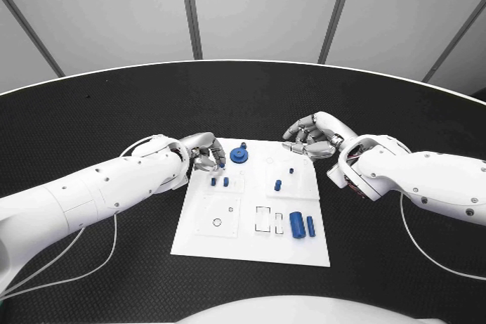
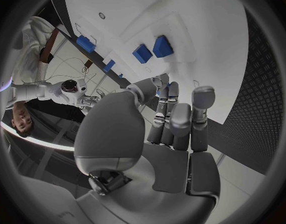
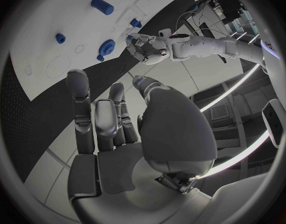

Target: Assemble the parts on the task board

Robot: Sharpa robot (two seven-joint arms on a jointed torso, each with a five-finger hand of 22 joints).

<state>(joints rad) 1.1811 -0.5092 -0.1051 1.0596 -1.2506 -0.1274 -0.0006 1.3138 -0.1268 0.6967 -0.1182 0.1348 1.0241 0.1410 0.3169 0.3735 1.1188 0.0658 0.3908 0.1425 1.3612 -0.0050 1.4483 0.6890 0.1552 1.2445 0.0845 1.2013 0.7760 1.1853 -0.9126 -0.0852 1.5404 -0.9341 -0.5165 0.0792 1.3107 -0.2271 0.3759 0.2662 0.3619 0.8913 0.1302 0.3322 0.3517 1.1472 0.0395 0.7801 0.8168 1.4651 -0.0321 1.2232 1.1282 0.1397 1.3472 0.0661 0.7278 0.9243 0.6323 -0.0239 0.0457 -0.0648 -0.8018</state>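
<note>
White task board [image 1: 253, 240] lay mid-table, blue parts [image 1: 297, 224] scattered on it; left hand [image 1: 203, 152] hovered at its far left corner, right hand [image 1: 312, 137] at far right, both with fingers curled, the left holding a small blue part, the right nothing

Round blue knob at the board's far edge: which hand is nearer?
Left. The left hand sits just beside the knob at the board's far left corner; the right hand hovers farther off, past the far right corner.
</note>
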